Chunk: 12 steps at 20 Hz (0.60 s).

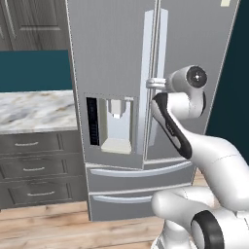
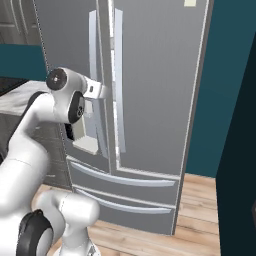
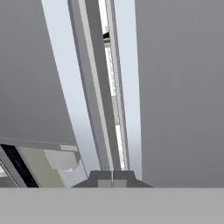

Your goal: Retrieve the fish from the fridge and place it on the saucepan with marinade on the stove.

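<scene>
Jaws pressed together on nothing, your gripper [image 3: 112, 180] sits at the seam between the fridge [image 1: 116, 58] doors, just beside the left door's handle [image 1: 148, 82].

Teal wall [image 1: 34, 70], marble countertop [image 1: 34, 109], grey drawers [image 1: 34, 168], wooden plank floor [image 1: 73, 228]

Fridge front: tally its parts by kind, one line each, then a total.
On the fridge:
Upper doors: 2
Long vertical handles: 2
Lower drawers: 2
Water dispenser panel: 1
Total: 7
</scene>
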### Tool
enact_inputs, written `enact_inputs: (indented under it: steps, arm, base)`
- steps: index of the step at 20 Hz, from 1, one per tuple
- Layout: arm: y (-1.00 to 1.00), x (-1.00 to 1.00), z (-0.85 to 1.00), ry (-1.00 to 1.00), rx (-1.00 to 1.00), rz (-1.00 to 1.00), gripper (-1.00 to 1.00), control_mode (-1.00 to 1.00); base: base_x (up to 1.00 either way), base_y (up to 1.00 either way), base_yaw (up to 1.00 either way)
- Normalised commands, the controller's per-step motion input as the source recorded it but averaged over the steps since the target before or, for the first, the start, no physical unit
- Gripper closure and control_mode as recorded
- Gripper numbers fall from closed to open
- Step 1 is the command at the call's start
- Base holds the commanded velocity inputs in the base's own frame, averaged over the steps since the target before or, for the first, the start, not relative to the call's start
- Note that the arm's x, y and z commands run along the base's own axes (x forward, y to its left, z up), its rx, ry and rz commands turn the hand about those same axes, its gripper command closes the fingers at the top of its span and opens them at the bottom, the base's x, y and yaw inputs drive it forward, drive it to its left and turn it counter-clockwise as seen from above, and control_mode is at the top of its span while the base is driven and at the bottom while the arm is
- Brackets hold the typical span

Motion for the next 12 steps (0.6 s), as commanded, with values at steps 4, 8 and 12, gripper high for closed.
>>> enact_inputs:
  steps: [4, 8, 12]
  arm:
    - [-0.1, 0.08, 0.0, 0.0, 0.0, 0.17, 1.0, -1.0]
    - [-0.29, 0.0, -0.07, -0.07, -0.1, 0.2, 1.0, -1.0]
    - [-0.41, -0.04, -0.21, -0.35, -0.26, 0.16, 1.0, -1.0]
  base:
    - [0.0, 0.0, 0.0]
    - [0.0, 0.0, 0.0]
    - [0.0, 0.0, 0.0]
